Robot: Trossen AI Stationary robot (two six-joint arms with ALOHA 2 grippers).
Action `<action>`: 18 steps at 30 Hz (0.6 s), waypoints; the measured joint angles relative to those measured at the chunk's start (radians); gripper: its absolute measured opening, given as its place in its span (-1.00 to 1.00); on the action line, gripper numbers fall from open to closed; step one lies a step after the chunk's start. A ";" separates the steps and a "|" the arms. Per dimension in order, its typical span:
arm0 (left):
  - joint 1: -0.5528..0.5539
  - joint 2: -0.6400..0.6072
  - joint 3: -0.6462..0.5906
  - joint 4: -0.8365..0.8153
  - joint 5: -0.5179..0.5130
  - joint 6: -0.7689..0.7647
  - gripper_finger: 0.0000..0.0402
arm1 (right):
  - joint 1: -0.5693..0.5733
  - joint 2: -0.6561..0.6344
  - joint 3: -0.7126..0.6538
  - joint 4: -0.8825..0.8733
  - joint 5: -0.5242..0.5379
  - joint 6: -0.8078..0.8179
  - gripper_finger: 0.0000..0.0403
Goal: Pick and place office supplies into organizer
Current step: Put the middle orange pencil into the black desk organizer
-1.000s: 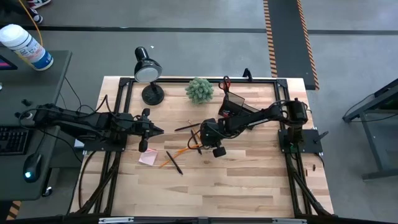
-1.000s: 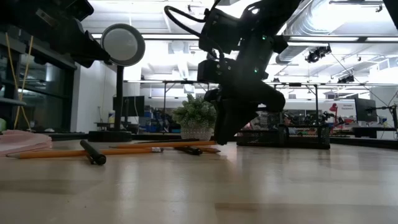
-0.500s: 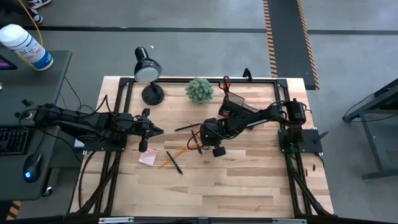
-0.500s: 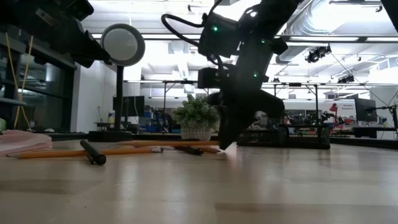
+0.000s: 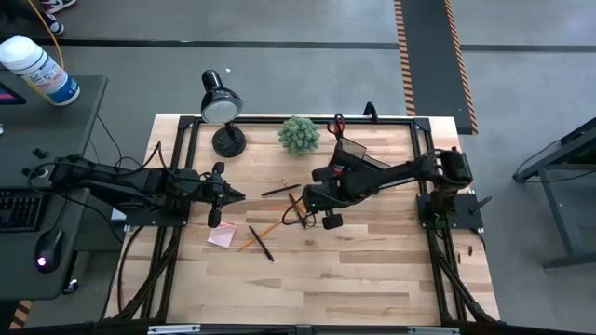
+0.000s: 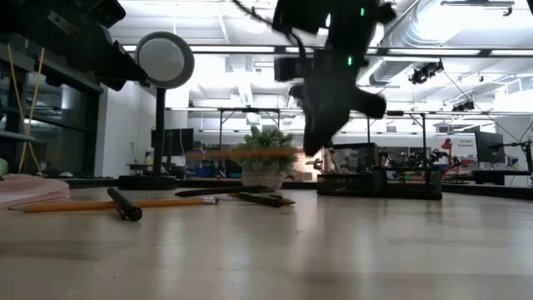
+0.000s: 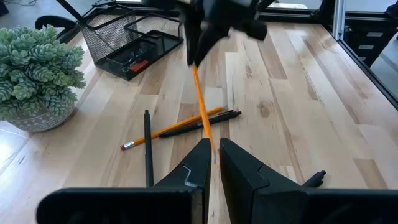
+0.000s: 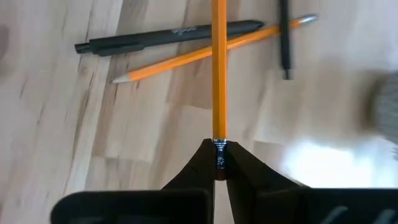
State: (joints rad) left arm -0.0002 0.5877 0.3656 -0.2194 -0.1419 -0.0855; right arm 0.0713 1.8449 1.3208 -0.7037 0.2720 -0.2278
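Observation:
My right gripper (image 5: 307,201) hangs over the middle of the table, shut on an orange pencil (image 7: 200,99) that shows above the boards in the low view (image 6: 241,154). Below it lie a second orange pencil (image 8: 205,53) and a black pen (image 8: 168,36), crossed on the wood. Another black pen (image 5: 261,242) and a pink pad (image 5: 222,234) lie nearer the left arm. The black mesh organizer (image 5: 349,158) stands at the far right with red scissor handles (image 5: 338,123) at its far side. My left gripper (image 7: 214,152) waits shut at the left. My right gripper pinches the pencil's eraser end, at the metal ferrule (image 8: 219,145), between its two fingertips. The fingers slant down from the table's right side. The pencil sticks out level across the line of the fingers toward the left arm, lifted clear of the table.
A black desk lamp (image 5: 222,110) and a green plant (image 5: 299,135) stand along the far edge. The black frame rails (image 5: 177,149) run along the table's sides. Bare wood spreads over the near half of the table (image 5: 354,270).
My right gripper has shut on the orange pencil, then risen and turned to point more steeply down. The pencil has come off the boards, lifted clear above the other pencil and pen, which stayed where they lay.

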 joint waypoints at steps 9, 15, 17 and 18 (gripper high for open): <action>0.000 0.000 0.000 0.000 0.000 -0.002 -0.88 | 0.047 -0.027 0.243 -0.593 0.321 0.162 -0.95; 0.000 0.000 0.000 0.000 0.000 -0.002 -0.88 | 0.047 -0.040 0.392 -0.866 0.437 0.319 -0.95; 0.000 0.000 0.000 -0.001 0.000 -0.002 -0.88 | 0.038 -0.067 0.407 -0.854 0.402 0.287 -0.95; 0.000 0.000 0.000 -0.001 0.000 -0.002 -0.88 | 0.031 -0.071 0.423 -0.862 0.402 0.288 -0.95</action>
State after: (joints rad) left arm -0.0005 0.5877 0.3656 -0.2201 -0.1415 -0.0879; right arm 0.1026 1.7739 1.7435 -1.5661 0.6739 0.0597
